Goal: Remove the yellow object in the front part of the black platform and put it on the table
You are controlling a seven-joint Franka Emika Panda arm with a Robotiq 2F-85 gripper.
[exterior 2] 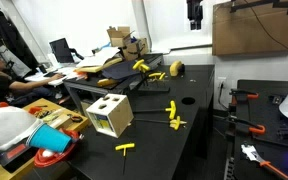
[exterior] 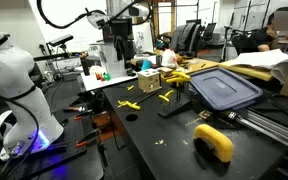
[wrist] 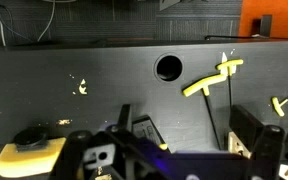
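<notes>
The narrow black platform (exterior: 174, 106) lies flat on the black table (exterior: 154, 150), hard to tell from the tabletop. A yellow T-shaped object (exterior: 165, 97) is at one of its ends; in the other exterior view two yellow T pieces (exterior 2: 172, 108) (exterior 2: 176, 124) stand close together there. In the wrist view three yellow Ts lie ahead of my gripper (wrist: 184, 122). The gripper is open and empty, high above the table (exterior 2: 199, 120); it also shows at the top of an exterior view (exterior 2: 194, 16).
A third yellow T (exterior: 129, 103) lies apart on the table. A grey-blue ribbed lid (exterior: 224, 88) sits beside the platform. A chunky yellow-and-black object (exterior: 214, 141) lies near the front. A wooden box (exterior 2: 109, 115) stands at a table corner. There is a round hole (wrist: 169, 67) in the tabletop.
</notes>
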